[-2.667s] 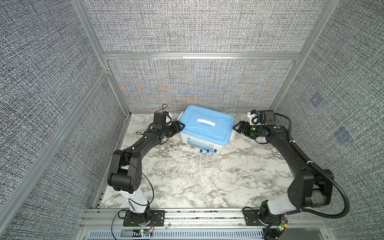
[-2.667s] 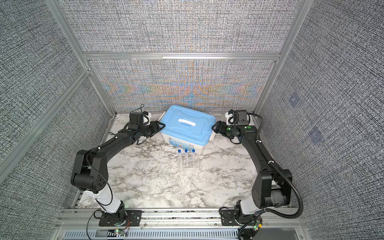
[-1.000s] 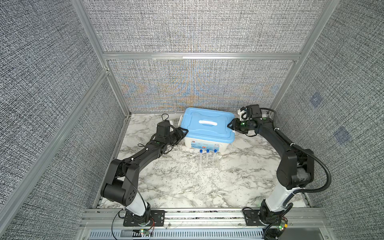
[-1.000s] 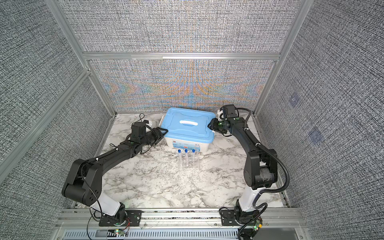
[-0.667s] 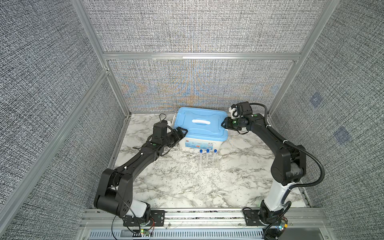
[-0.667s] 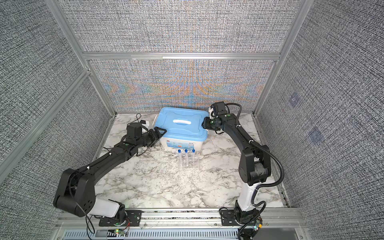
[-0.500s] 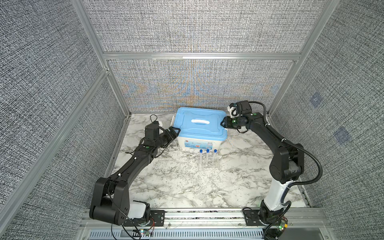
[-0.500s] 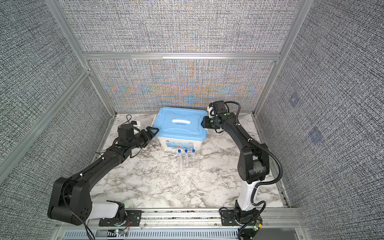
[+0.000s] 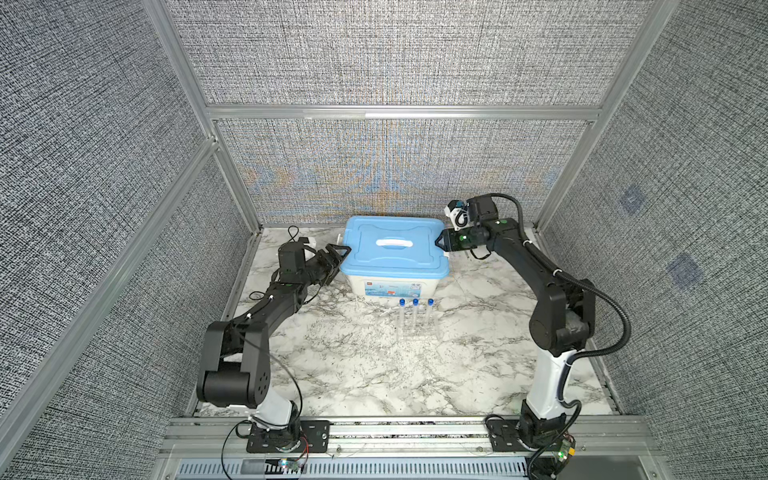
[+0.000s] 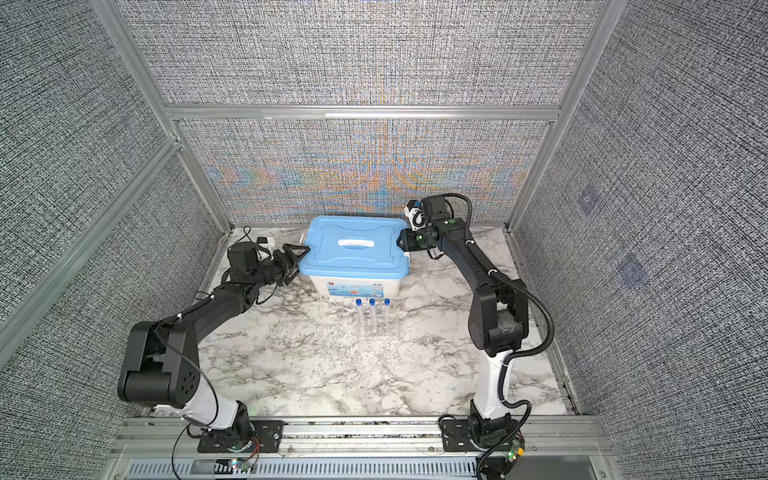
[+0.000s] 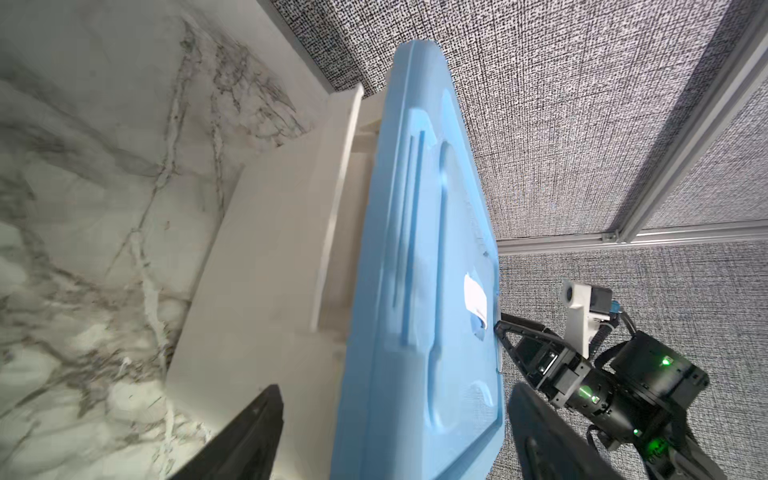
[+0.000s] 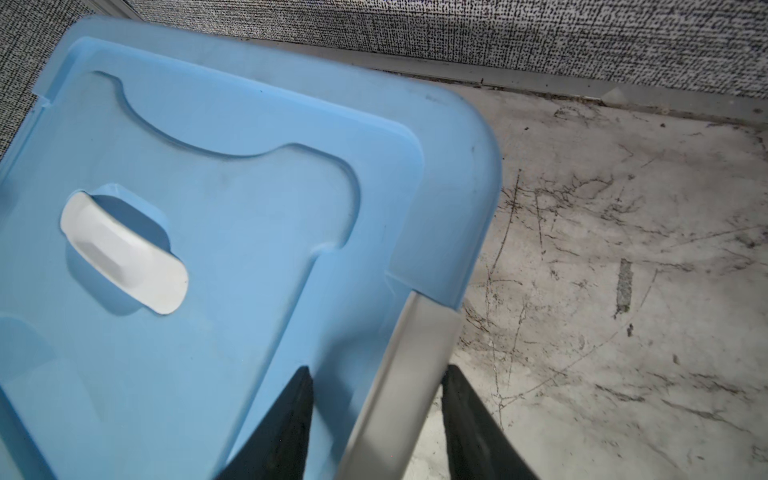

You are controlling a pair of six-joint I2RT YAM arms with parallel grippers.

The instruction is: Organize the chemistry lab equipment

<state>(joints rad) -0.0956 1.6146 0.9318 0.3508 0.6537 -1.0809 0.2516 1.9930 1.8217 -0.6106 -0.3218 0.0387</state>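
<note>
A marble table [image 9: 374,374] spreads beneath both arms. The white tub [image 9: 390,286] stands between the two grippers, closed by its light-blue lid [image 9: 399,257]. The left gripper [image 9: 338,262] sits at the tub's near end with its jaws spread wide. One jaw lies above the lid's edge and one beside the tub wall, and neither is clearly touching. The right gripper [image 9: 439,242] is at the opposite end, its jaws part open around the lid's rim together with a pale side clip [image 12: 407,374]. The clear rack [image 9: 415,332] stands well apart from both grippers, on the base side of them and just in front of the tub. It holds three blue-capped tubes [image 9: 414,316] upright in a row.
</note>
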